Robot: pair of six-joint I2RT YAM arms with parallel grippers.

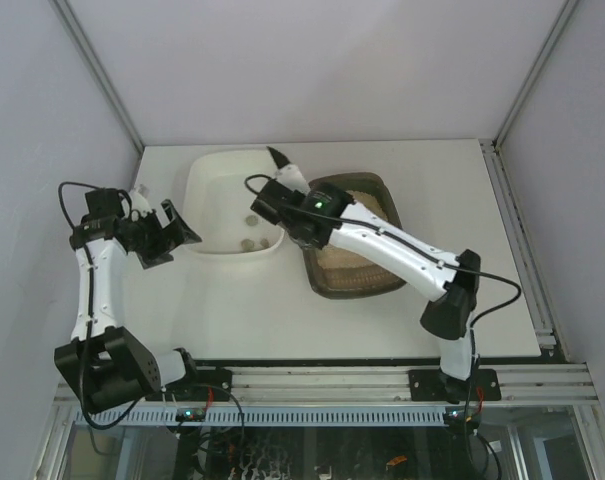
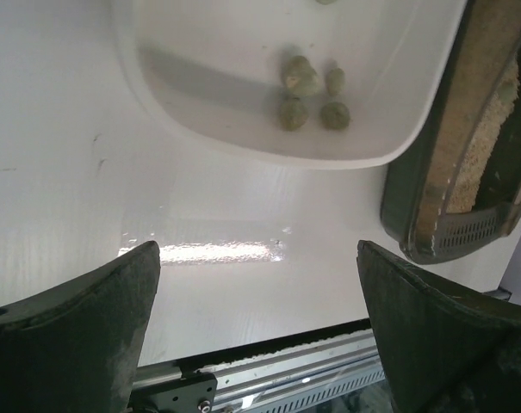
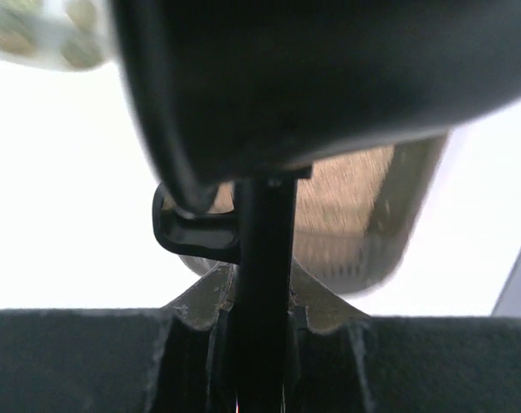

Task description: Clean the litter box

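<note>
No lettering, label, brand, number or sign can be read on the litter box [image 1: 388,198], the white tray [image 1: 222,195] or the table [image 1: 382,320].

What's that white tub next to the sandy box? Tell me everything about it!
The white tub is a shallow tray, smooth like plastic, with rounded corners and a low rim. It sits flat on the table, just left of the litter box. A few small greenish-grey lumps lie in its near end, and the rest looks mostly bare. The right arm crosses above its right side, so you cannot tell if the two trays touch.
</note>
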